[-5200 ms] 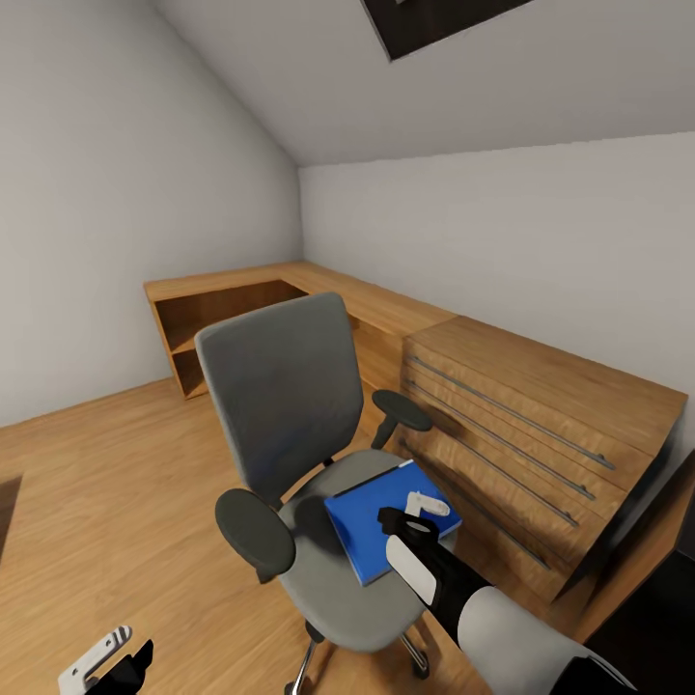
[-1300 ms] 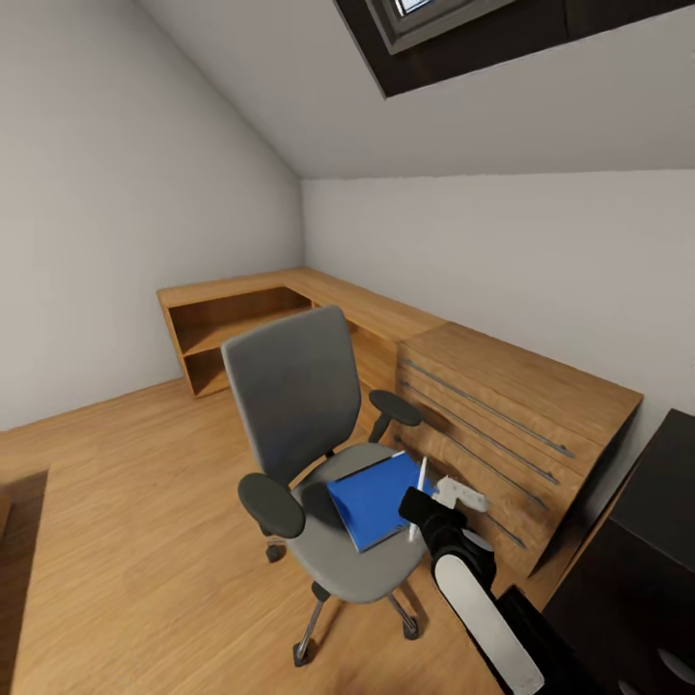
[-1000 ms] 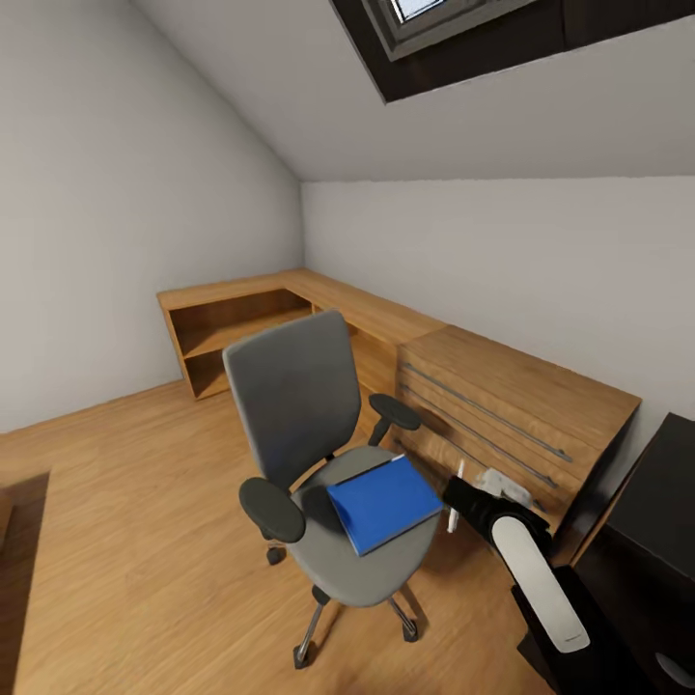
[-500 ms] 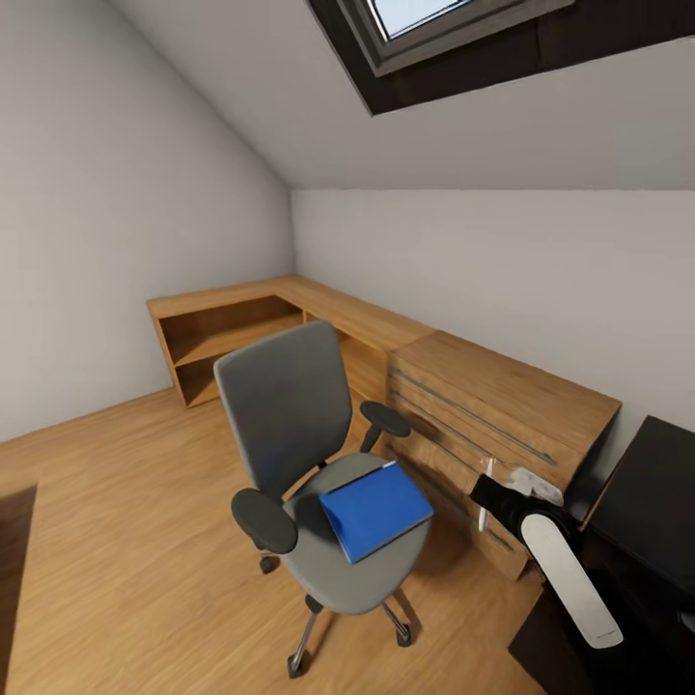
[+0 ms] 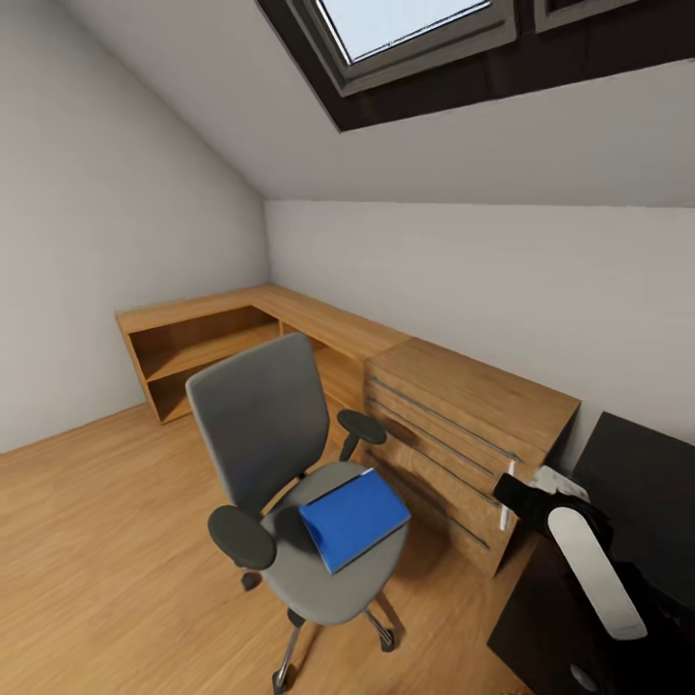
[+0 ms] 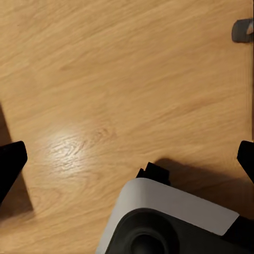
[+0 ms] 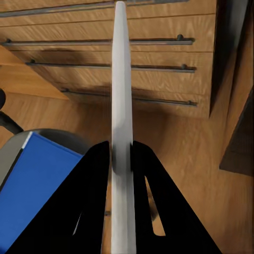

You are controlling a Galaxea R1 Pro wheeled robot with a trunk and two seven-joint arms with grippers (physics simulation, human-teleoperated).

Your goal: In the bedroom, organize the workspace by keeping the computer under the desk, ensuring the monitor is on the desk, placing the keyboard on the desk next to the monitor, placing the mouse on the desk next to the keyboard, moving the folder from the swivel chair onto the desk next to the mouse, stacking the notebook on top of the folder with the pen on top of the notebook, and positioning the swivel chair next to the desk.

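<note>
The right gripper [image 7: 121, 159] is clenched on the pen [image 7: 120, 95], which stands nearly upright between its two black fingers. A moment ago this gripper was over the chair seat, close to the folder; now the arm has swung to the robot's right and the pen [image 5: 508, 481] hangs in front of the wooden chest of drawers [image 5: 463, 425], just beside the black desk [image 5: 642, 473]. The whole view has also turned to the right, so more of the skylight [image 5: 405, 24] shows; this is the camera moving, not the furniture.

The blue folder [image 5: 353, 516] lies flat on the seat of the swivel chair [image 5: 290, 463], which stands near the chest, apart from the desk. The folder seems untouched.

The left gripper [image 6: 127, 159] points down at the bare wood floor [image 6: 106, 79]. Its two finger tips are at opposite edges of the wrist picture, so it is released and holds nothing.

I judge that the pen was picked first and is being carried toward the desk. In the end it must lie on the notebook, on the folder, so the folder is yet to be moved.
</note>
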